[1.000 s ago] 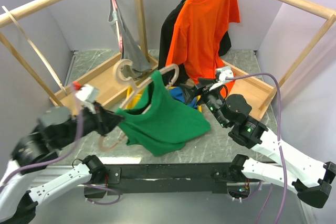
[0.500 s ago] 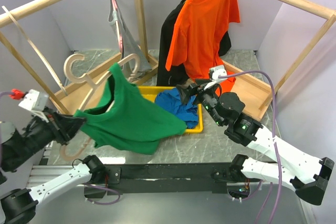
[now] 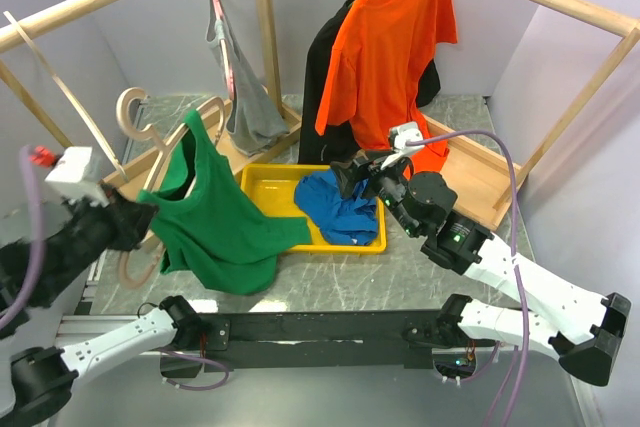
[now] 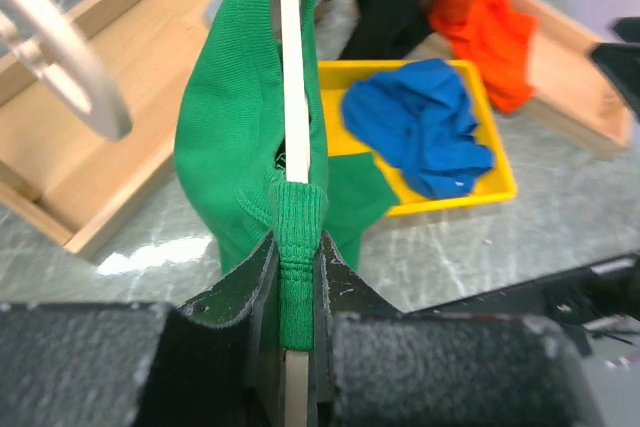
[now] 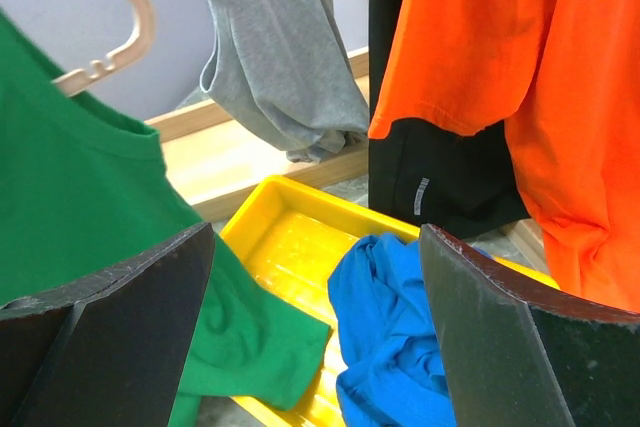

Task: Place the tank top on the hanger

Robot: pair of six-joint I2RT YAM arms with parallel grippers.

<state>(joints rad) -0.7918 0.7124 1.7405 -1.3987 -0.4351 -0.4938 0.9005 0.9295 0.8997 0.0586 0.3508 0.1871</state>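
while the left gripper [image 4: 297,277] is clamped narrowly on one end of the pale wooden hanger [image 4: 291,67], a ribbed strap of the green tank top [image 3: 215,222] is pinched against the wood between its fingers. the top hangs from that hanger, raised off the marbled tabletop [image 3: 340,282] at the left side of the scene. its other shoulder reaches up along the hanger's arm toward the hook, though i cannot tell whether it sits fully on it. in the top view the top's lower corner overlaps the near left rim of the yellow tray [image 3: 262,179].

a crumpled blue garment [image 3: 340,209] lies in the right half of that tray. the right gripper [image 5: 315,247] hovers high above the table, its claw spread wide and holding nothing. behind, a grey tank top [image 3: 245,97], a black garment [image 3: 322,67] and an orange t-shirt [image 3: 390,47] hang from the wooden rack.
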